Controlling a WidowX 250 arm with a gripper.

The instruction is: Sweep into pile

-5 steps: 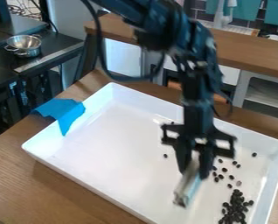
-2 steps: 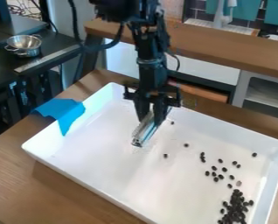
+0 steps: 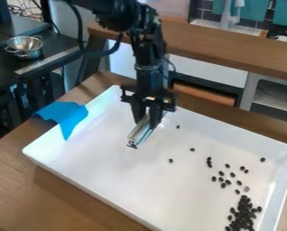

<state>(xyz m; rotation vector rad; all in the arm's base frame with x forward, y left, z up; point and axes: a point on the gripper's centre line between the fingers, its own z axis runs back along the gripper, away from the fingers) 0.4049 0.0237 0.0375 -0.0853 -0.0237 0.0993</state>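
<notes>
The black gripper (image 3: 146, 121) hangs over the upper left-middle part of the white tray (image 3: 91, 182), shut on a pale, narrow sweeping tool (image 3: 141, 132) that slants down to the left. Small dark beans lie on the tray floor. A dense pile of beans (image 3: 243, 214) is in the right front corner area. Above that pile several loose beans (image 3: 223, 185) are scattered, and single ones such as a bean (image 3: 170, 160) and another bean (image 3: 192, 149) lie nearer the gripper.
Blue cloth or tape (image 3: 66, 116) drapes over the tray's left rim. The tray stands on a wooden table (image 3: 25, 191). A metal bowl (image 3: 25, 46) sits on a black surface at upper left, and a wooden counter (image 3: 230, 49) runs behind the tray.
The gripper has moved with its tool from over the tray's right-middle to the upper left. Several loose beans once behind the arm now show; the pile looks the same.
</notes>
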